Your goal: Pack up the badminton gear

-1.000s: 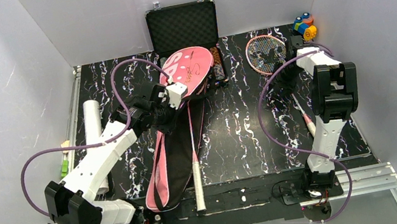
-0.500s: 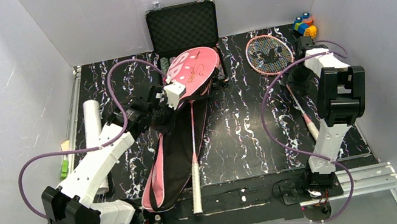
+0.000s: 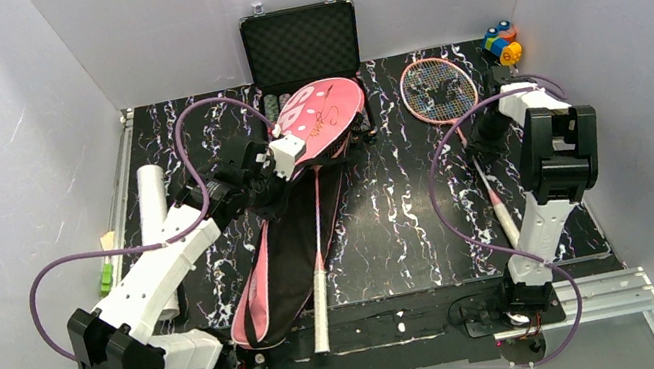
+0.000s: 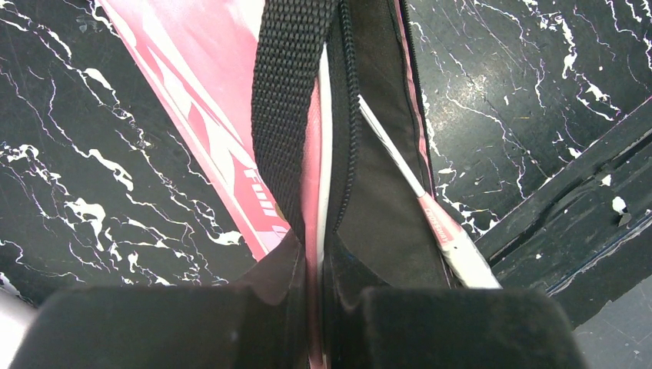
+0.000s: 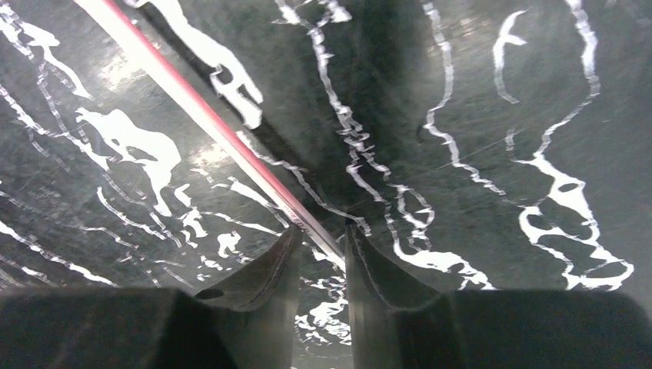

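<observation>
The floppy cover [image 3: 316, 117] is pinched by the left pincer [image 4: 314, 250]; the thin shaft [image 5: 223, 138] of the light racket [image 3: 436, 91] is seen inside the right pincer [image 5: 321, 244], squeeze unclear.

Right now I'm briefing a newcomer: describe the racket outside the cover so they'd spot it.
On the black marbled table, right half, beside the right arm. The racket lies bare, head towards the far wall; its twin sits inside the pink cover.

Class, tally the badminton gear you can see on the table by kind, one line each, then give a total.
Rackets: 2
Cover: 1
Tube: 1
Total: 4
</observation>
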Available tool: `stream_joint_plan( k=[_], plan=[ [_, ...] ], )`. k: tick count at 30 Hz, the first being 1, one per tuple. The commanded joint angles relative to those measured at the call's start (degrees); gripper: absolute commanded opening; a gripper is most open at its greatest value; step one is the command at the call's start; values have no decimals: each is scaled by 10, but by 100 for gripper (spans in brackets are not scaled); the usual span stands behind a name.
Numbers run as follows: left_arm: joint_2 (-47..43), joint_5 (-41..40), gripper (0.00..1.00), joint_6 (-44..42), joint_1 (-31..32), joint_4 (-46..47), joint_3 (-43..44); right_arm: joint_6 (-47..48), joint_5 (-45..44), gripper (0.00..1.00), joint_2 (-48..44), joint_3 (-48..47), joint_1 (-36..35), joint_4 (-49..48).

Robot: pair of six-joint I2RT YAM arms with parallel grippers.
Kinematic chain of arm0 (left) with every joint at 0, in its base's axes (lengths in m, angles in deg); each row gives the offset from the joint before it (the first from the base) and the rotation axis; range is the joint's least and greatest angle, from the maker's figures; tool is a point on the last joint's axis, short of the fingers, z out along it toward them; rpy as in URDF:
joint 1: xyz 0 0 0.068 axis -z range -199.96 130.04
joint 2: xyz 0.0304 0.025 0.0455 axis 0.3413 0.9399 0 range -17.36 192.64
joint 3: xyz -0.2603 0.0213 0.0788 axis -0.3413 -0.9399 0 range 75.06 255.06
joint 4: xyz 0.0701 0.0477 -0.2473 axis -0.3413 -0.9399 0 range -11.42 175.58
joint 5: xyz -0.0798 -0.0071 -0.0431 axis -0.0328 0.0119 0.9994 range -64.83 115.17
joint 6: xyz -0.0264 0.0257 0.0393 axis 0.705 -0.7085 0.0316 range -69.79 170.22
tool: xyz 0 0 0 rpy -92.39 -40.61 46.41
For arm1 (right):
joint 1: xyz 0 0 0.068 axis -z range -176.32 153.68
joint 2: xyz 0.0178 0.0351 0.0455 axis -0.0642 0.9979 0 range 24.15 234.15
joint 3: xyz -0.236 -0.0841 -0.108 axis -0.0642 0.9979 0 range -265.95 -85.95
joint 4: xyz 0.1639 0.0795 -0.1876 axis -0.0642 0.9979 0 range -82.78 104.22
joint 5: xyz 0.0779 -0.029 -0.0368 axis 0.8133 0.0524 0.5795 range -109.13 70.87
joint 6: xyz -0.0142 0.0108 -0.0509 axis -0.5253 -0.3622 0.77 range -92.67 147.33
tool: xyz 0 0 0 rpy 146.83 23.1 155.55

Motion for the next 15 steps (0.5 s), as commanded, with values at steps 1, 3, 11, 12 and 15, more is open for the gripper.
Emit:
stream_joint_plan(
  k=[1,3,11,12,15],
  plan=[
    [-30,1,0,-7,0,28,14,-4,34,33,3,-16,-22,10],
    [-28,-2,0,-9,-1,24,20,-9,34,32,4,-22,-29,9],
    [-27,-10,0,-13,0,23,22,-53,26,25,-1,-26,-80,6],
    [-27,-13,0,-14,0,23,22,-68,25,24,-9,-18,-91,-2],
    [-28,-19,0,-18,0,24,22,-107,22,22,-31,7,-115,-27]
  ],
)
